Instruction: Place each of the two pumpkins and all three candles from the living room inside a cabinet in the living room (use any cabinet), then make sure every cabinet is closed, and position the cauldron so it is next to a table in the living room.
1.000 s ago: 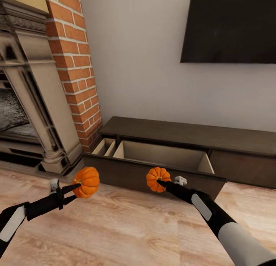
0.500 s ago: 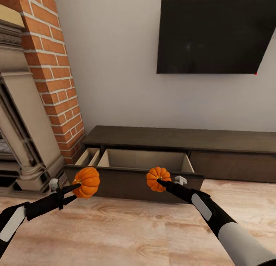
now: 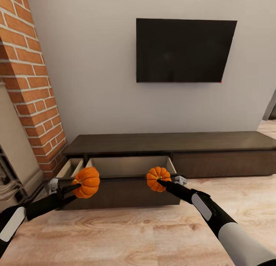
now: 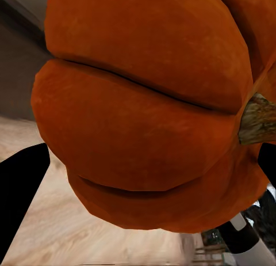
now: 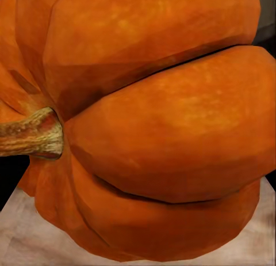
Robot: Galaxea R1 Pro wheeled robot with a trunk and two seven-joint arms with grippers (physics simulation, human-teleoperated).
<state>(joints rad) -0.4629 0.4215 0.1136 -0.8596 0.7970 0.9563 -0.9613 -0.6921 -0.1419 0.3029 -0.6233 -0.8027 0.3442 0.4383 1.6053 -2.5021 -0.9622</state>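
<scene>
The left gripper is clamped on a bright-orange ribbed pumpkin; the right gripper is clamped on a second bright-orange ribbed pumpkin. Both pumpkins hang in the air above the pale wood-plank floor, in front of the long, low dark-brown wooden cabinet. One wide drawer with a pale beige interior stands pulled out; a narrower open drawer sits just beside it, near the red brick column. A black wall-mounted screen hangs above the cabinet.

In each wrist view the held pumpkin sits close against the lens, stem to one side.

Risks from here:
- The grippers are short of the drawer opening. Releasing here would likely drop the pumpkins onto the floor.
- Advancing low could strike the drawer front and push it shut.
- The round, ribbed surfaces may slip or roll under a shallow grip.
</scene>
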